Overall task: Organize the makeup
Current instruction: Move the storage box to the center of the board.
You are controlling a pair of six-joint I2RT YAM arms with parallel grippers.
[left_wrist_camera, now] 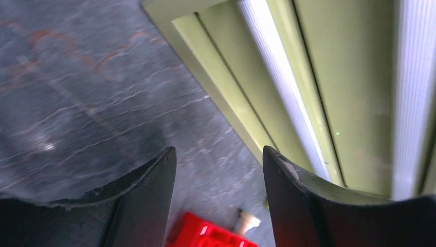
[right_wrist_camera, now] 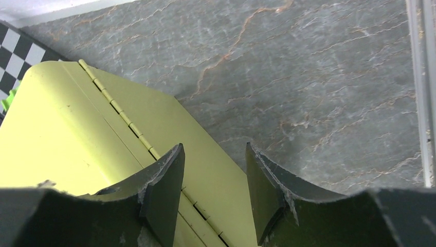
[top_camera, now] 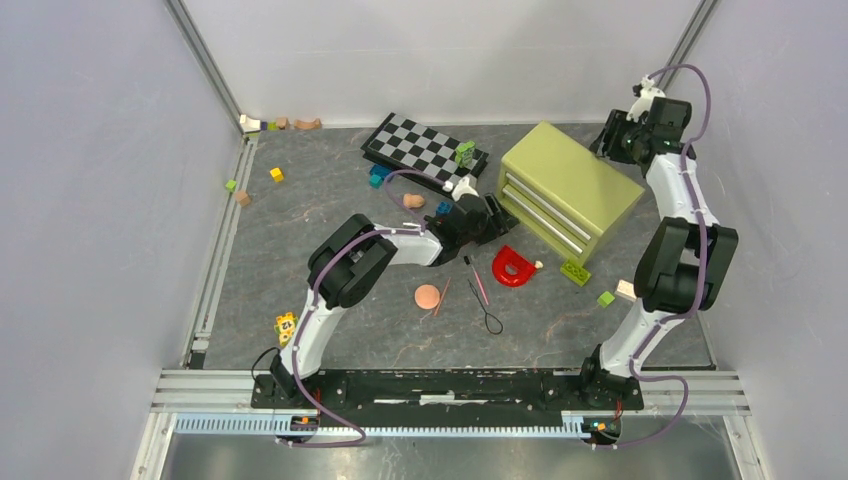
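The makeup lies loose on the grey floor in the top view: a round peach puff (top_camera: pixel 427 296), a thin pink pencil (top_camera: pixel 441 297) beside it, a pink-and-black pencil (top_camera: pixel 478 281) and a thin black looped tool (top_camera: pixel 488 316). A small brush tip (left_wrist_camera: pixel 248 222) pokes out by the red piece. My left gripper (top_camera: pixel 500 213) (left_wrist_camera: pixel 218 152) is open and empty, low at the front-left corner of the green drawer chest (top_camera: pixel 568 188) (left_wrist_camera: pixel 308 77). Over the chest's hinged lid (right_wrist_camera: pixel 77 134), at its back right, my right gripper (top_camera: pixel 607 140) (right_wrist_camera: pixel 214 149) hangs open and empty.
A red horseshoe-shaped piece (top_camera: pixel 513 266) (left_wrist_camera: pixel 211 234) lies in front of the chest. A checkerboard (top_camera: pixel 425 150) sits behind the left gripper with toy bricks around it. Green bricks (top_camera: pixel 575 271) lie right of the red piece, small toys (top_camera: pixel 275 124) in the far-left corner.
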